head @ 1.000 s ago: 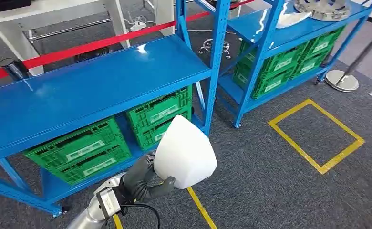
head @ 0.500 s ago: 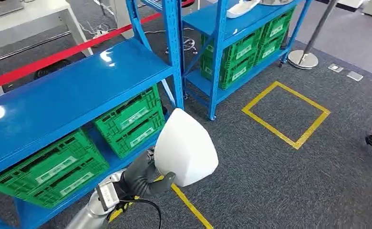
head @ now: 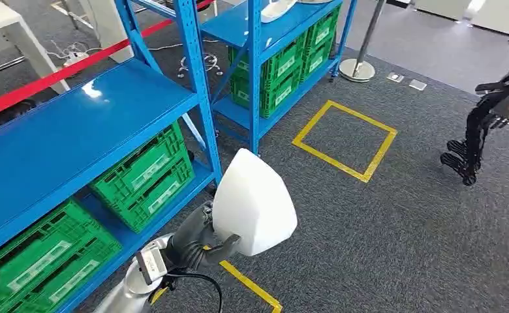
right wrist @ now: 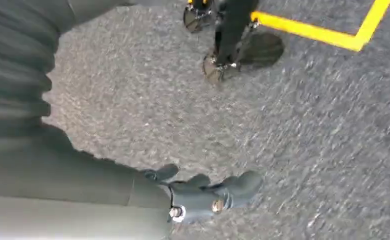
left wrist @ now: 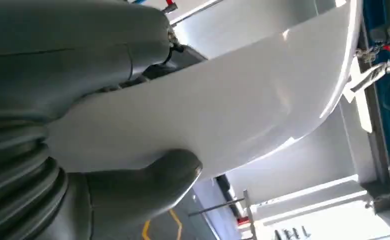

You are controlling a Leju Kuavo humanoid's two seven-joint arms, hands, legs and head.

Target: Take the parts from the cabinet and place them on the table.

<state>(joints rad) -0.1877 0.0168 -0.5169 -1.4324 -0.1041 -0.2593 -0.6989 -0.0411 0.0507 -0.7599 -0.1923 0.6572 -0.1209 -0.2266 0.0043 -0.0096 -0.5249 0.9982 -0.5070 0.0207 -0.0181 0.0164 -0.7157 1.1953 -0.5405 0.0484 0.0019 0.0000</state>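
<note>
The left hand (head: 200, 244) grips a white part (head: 253, 203), a smooth rounded shell. In the head view the shell covers most of the fingers; a thumb (head: 226, 246) shows pressed against its lower edge at about 7 o'clock. In the left wrist view the thumb (left wrist: 148, 185) lies along the shell's white wall (left wrist: 223, 110) while the ribbed cover fills the near side, so the grasp under the shell is hidden. What lies inside the part or on its far face cannot be made out.

The part sits low in the head view, at 6 o'clock, over the grey carpet (head: 395, 241) and just beside the lower corner of the blue rack (head: 76, 140). Its long axis runs from about 5 o'clock up to 11 o'clock, with the narrower, pointed end toward 12 o'clock and the broad rounded end toward 5 o'clock.

The right hand (right wrist: 203, 195) hangs over the carpet, its dark fingers (right wrist: 243, 185) slightly curled and apart with nothing in them.

At 3 o'clock a black jointed mechanism (head: 480, 130) is cut off by the picture's edge, and what it is cannot be told. Green crates (head: 144, 176) stand under the blue shelf, and more crates (head: 278, 72) in a second rack (head: 255, 39) at 12 o'clock; white things on its top shelf are cropped. A yellow taped square (head: 344, 139) marks the floor at 1 o'clock.
</note>
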